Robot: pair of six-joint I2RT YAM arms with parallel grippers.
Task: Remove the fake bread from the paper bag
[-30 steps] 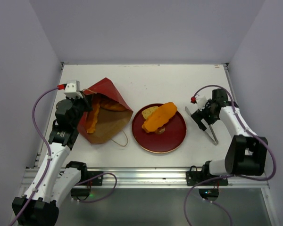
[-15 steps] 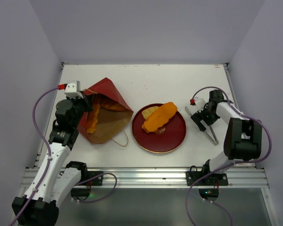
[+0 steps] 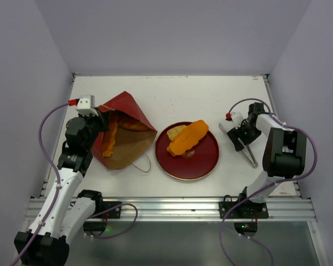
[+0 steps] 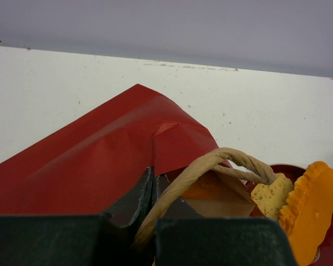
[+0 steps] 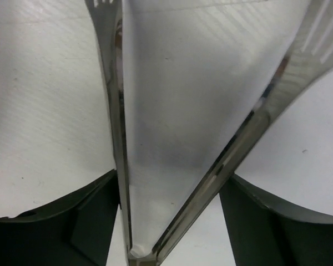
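- Step in hand, as we judge it: picking up the tool for the next extraction. One orange long loaf and a pale slice lie on the red plate.
- More fake bread sits in the paper bag, which lies on its side at the left of the table, mouth toward the plate. An orange loaf shows in the opening and a second piece deeper in.
- The left gripper is clamped tight on the bag's rim, beside the cord handle, holding the mouth up.
- The right gripper is astride the metal tongs near their hinge, fingers apart, one outside each arm. We cannot tell whether they press yet.
- Next move calls for a firm squeeze on the tongs, a lift, then a reach across the plate into the bag mouth.
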